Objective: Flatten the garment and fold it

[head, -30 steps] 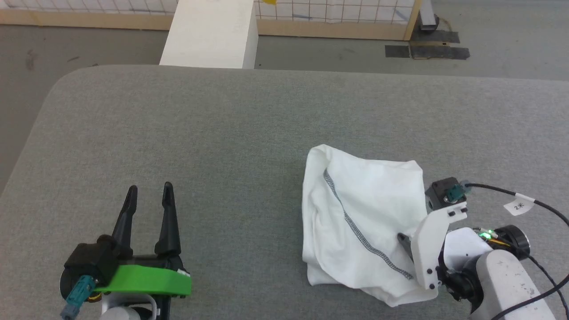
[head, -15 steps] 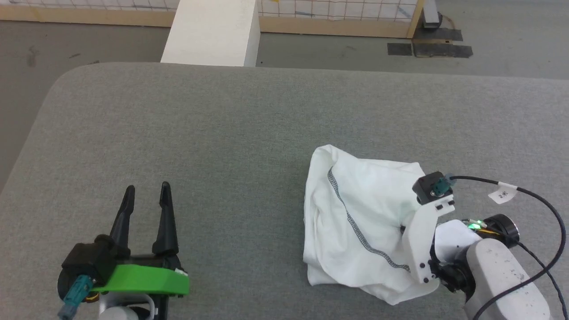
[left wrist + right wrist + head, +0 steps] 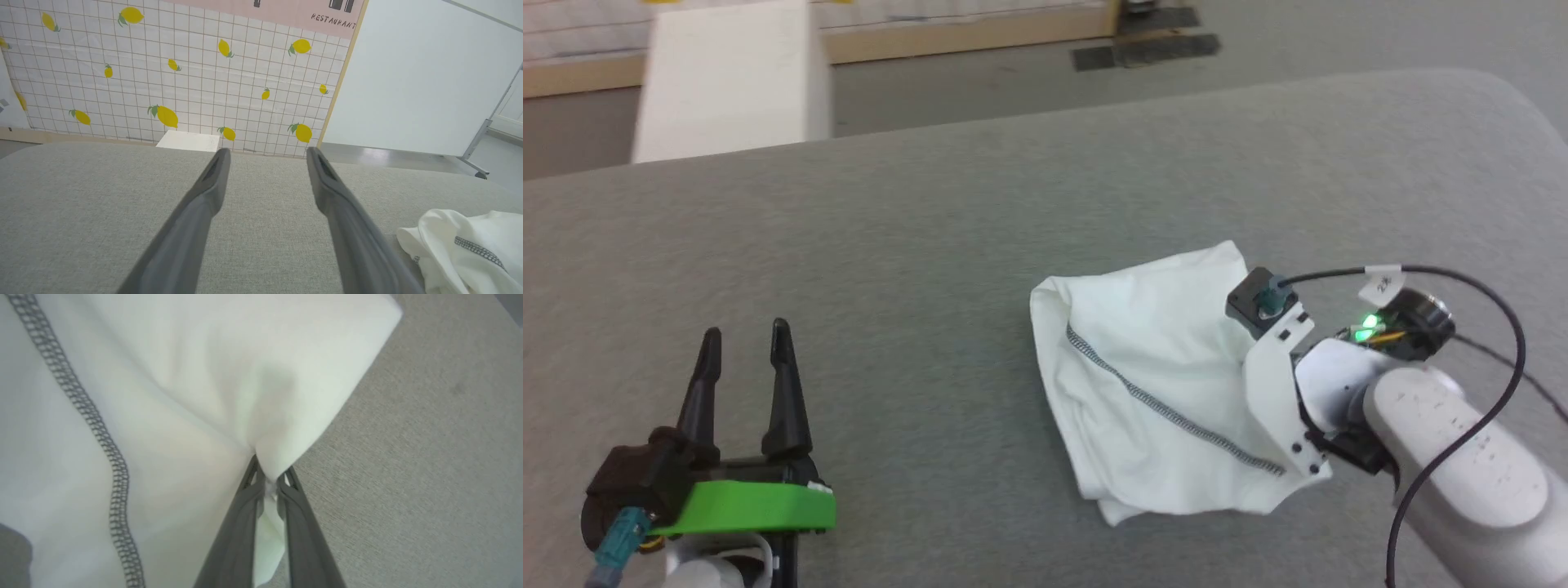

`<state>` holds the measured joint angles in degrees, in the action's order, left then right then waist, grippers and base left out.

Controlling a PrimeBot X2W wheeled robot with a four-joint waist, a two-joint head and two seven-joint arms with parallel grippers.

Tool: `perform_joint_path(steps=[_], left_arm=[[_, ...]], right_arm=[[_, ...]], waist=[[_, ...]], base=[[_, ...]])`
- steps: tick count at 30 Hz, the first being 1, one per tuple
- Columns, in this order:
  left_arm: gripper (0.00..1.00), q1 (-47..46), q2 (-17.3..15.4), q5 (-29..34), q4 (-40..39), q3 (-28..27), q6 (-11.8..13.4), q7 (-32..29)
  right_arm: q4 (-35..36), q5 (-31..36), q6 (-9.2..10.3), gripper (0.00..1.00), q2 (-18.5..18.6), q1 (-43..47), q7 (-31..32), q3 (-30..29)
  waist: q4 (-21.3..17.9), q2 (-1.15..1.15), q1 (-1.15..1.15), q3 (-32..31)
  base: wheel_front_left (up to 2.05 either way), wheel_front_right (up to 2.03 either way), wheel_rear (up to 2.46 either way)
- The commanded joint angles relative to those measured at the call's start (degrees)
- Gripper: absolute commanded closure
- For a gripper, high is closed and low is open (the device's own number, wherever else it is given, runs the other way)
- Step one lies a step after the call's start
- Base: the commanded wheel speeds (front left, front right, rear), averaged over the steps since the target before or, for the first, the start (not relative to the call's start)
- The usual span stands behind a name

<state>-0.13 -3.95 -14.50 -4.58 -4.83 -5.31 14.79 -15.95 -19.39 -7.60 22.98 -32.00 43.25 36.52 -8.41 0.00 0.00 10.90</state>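
The garment, a roughly folded white square crossed by a grey zigzag seam, is spread just ahead of the right gripper, whose nearly closed fingers are clamped on a pinch of it. The left gripper, well apart from it, is held wide and empty.

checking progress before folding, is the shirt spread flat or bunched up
Neither: the garment lies folded into a rough square on the grey surface, layers overlapping, right gripper pinching a fold.

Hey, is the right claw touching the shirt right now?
Touching. The right wrist view shows the right claw closed on a fold of the shirt, with white fabric pinched between its two fingers.
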Motion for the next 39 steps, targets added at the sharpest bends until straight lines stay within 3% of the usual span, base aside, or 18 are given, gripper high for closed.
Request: perform_joint_path(steps=[1, 9, 19, 27, 36, 37, 38, 39], left_arm=[[0.0, -1.1, -0.6, 1.0, -0.5, -0.3, 0.3, 0.2], [0.0, -3.6, -2.7, 2.1, -3.1, -0.9, 1.0, -0.6], [0.0, -6.4, -5.6, 3.0, -7.8, -1.3, 1.5, -4.1], [0.0, -7.5, -7.0, 3.3, -10.6, -1.6, 1.9, -5.8], [0.0, -7.2, -7.5, 3.3, -11.3, -1.3, 2.2, -6.5], [0.0, -7.2, -7.5, 3.2, -11.3, -1.2, 2.2, -6.5], [0.0, -7.1, -7.5, 3.2, -11.1, -1.1, 2.2, -6.5], [0.0, -7.0, -7.5, 3.2, -11.0, -1.0, 2.2, -6.4]], right_arm=[[-0.3, -0.6, 0.11, 1.0, 1.1, -1.8, -0.8, 1.0], [-4.8, -2.3, 0.11, 1.0, 8.4, -9.6, -5.4, 2.5], [-13.1, 0.9, 0.11, 1.0, 15.6, -15.3, -10.7, -7.7], [-21.2, 5.8, 0.11, 1.0, 16.2, -18.0, -14.2, -19.3], [-27.8, 13.3, 0.11, 1.0, 14.1, -18.4, -14.3, -32.1], [-27.9, 14.1, 0.11, 0.62, 13.8, -18.3, -14.5, -33.1], [-28.0, 14.9, 0.11, 0.0, 13.4, -18.0, -14.8, -34.2], [-27.9, 15.6, 0.11, 0.0, 13.1, -17.9, -15.2, -35.0]], waist=[[-8.9, 0.0, 0.0, 4.3], [-12.0, 0.0, 0.0, 10.2], [-10.1, 0.0, 0.0, 20.3], [-8.3, 0.0, 0.0, 25.0], [-6.9, 0.0, 0.0, 25.3], [-6.8, 0.0, 0.0, 25.1], [-6.7, 0.0, 0.0, 24.8], [-6.7, 0.0, 0.0, 24.5]], base=[[0.0, 0.0, 0.0], [0.0, 0.0, 0.0], [0.0, 0.0, 0.0], [0.0, 0.0, 0.0], [0.0, 0.0, 0.0], [0.0, 0.0, 0.0], [0.0, 0.0, 0.0], [0.0, 0.0, 0.0]])
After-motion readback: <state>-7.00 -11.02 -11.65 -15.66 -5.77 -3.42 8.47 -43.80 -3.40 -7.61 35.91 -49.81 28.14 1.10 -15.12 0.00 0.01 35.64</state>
